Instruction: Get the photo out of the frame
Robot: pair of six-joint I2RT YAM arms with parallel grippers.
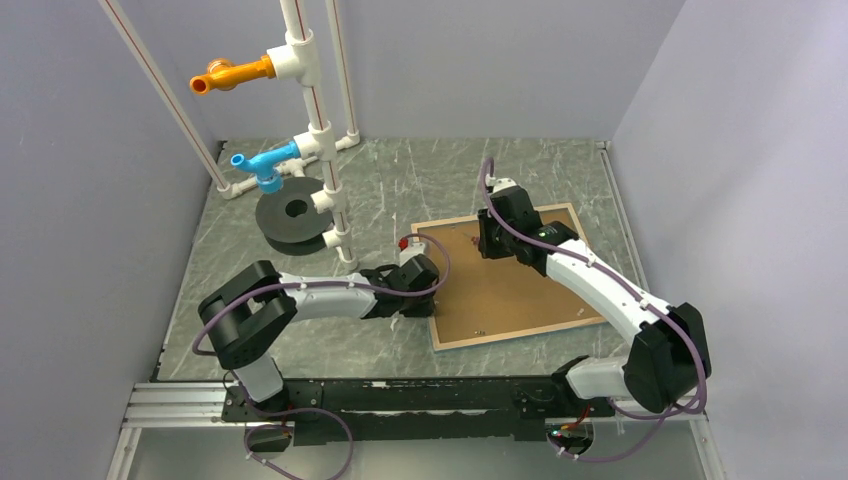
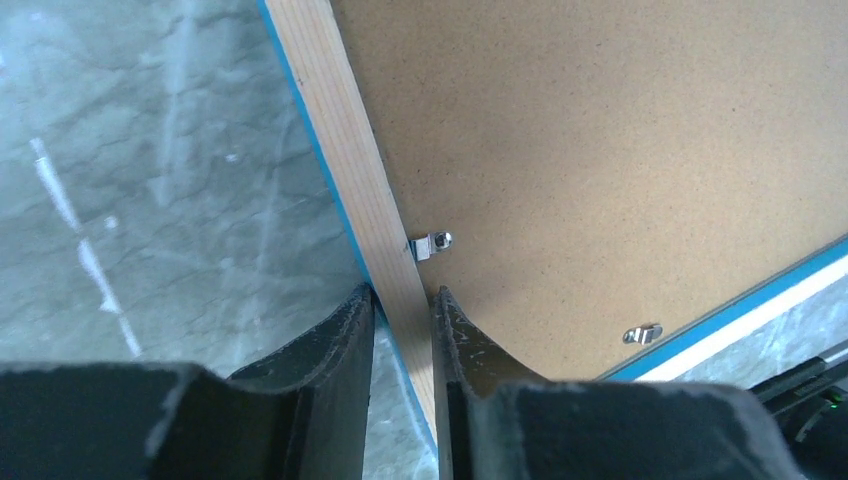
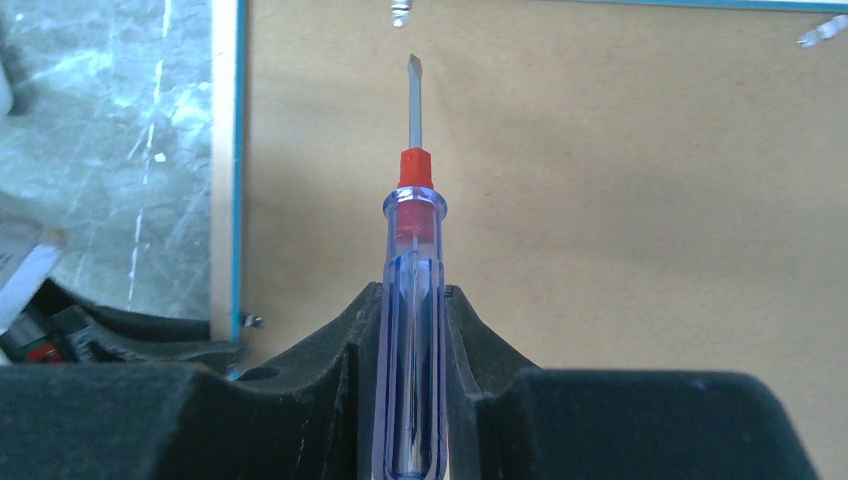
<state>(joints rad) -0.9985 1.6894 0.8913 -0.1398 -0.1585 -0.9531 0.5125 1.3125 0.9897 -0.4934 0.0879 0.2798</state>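
Observation:
The frame (image 1: pixel 520 333) lies face down on the table, its light wood rim (image 2: pixel 350 150) and turquoise edge showing around the brown backing board (image 1: pixel 510 290). The photo is hidden under that board. My left gripper (image 2: pixel 403 295) is at the frame's left side, its fingers closed on either side of the wood rim, next to a metal tab (image 2: pixel 432 243). Over the board's far part, my right gripper (image 3: pixel 412 290) is shut on a clear blue screwdriver (image 3: pixel 412 230) with a red collar. Its flat tip points toward a tab (image 3: pixel 400 12) at the far rim.
A white PVC pipe stand (image 1: pixel 318 130) with an orange fitting (image 1: pixel 230 75) and a blue fitting (image 1: pixel 262 165) rises at the back left. A black disc (image 1: pixel 295 215) lies at its foot. More metal tabs (image 2: pixel 641 333) sit along the frame's rim. Grey walls close in both sides.

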